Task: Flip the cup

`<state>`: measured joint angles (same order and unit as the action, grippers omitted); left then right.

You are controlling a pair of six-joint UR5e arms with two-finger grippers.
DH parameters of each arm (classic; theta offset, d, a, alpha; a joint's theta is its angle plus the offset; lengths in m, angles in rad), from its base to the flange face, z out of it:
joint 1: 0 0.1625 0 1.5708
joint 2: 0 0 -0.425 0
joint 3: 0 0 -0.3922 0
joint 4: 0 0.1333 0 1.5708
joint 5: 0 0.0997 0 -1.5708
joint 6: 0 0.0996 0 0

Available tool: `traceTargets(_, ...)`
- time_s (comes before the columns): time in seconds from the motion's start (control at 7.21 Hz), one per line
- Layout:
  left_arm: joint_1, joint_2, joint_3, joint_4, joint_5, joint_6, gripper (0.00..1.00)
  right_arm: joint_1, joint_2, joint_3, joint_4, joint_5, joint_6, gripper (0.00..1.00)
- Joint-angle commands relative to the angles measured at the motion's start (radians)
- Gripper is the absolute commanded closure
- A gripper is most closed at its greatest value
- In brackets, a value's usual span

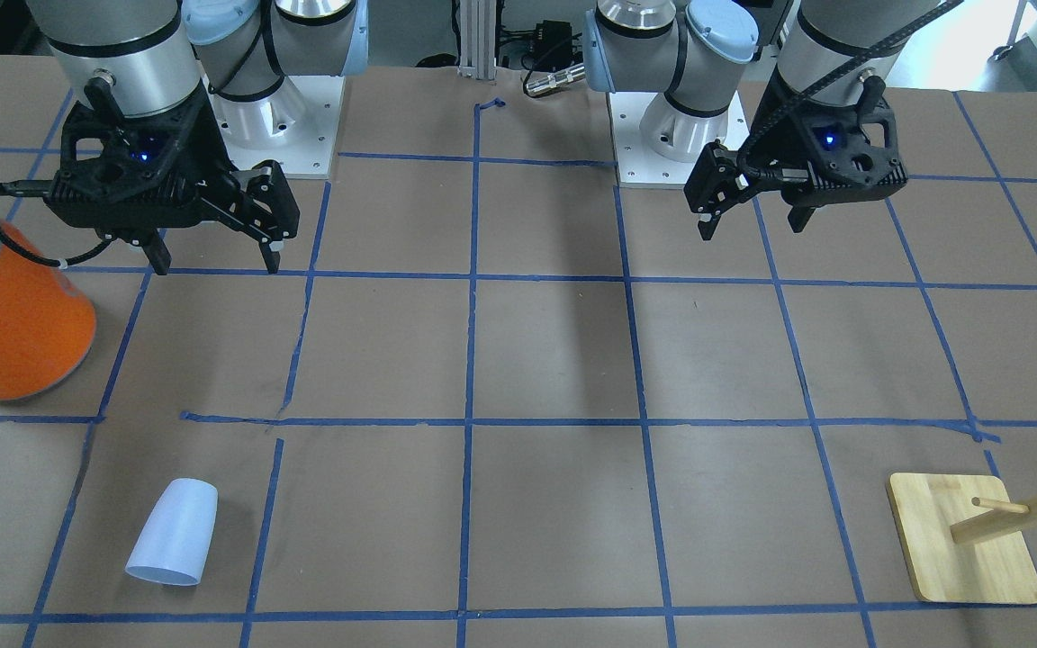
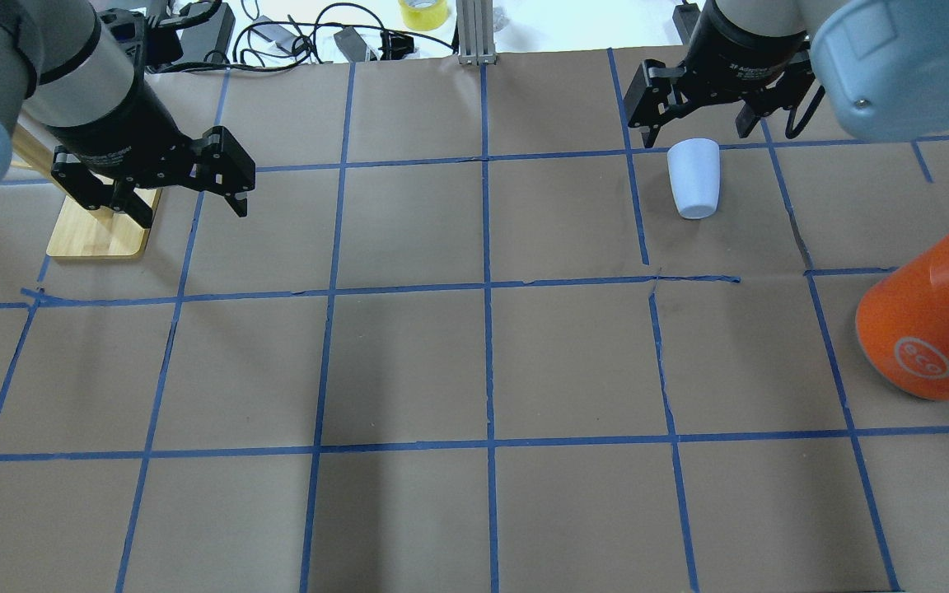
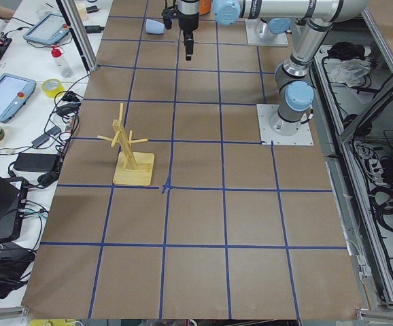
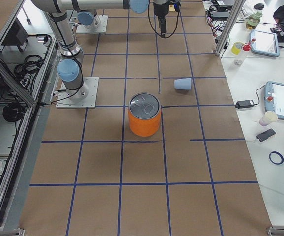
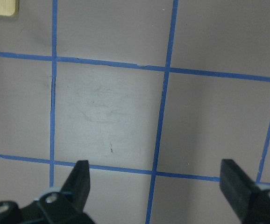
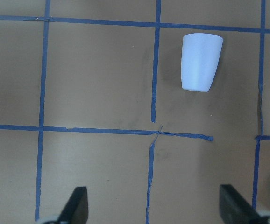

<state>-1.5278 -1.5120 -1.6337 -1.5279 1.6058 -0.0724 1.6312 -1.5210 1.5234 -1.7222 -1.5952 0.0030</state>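
Note:
The pale blue-white cup (image 1: 172, 533) lies on its side on the brown paper, wide rim pointing away from the robot; it also shows as the cup (image 2: 694, 179), the cup (image 6: 201, 62) and the cup (image 4: 183, 84). My right gripper (image 1: 215, 256) hangs open and empty above the table, on the robot's side of the cup and apart from it. In the right wrist view the cup sits beyond and right of the right gripper (image 6: 153, 207). My left gripper (image 1: 751, 223) is open and empty over bare paper, as the left gripper (image 5: 156, 186) confirms.
A large orange can (image 1: 10, 315) with a silver lid stands near the cup, on the robot's right side (image 2: 927, 321). A wooden peg rack (image 1: 964, 540) on a flat base stands at the far left of the table (image 2: 100, 235). Blue tape lines grid the paper.

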Motion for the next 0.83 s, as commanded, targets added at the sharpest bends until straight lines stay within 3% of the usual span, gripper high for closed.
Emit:
traceTargets(0.0,0.000,0.001,-0.002,0.000,0.000,-0.001,0.00,-0.002,0.027,-0.032,0.009,0.000,0.000,0.00)
traceTargets(0.42,0.000,0.001,-0.002,0.000,0.000,0.000,0.00,-0.046,0.184,-0.243,0.102,-0.008,-0.001,0.00)
traceTargets(0.69,0.000,0.001,-0.002,0.000,0.000,0.000,0.00,-0.112,0.286,-0.278,0.087,0.009,-0.105,0.00)
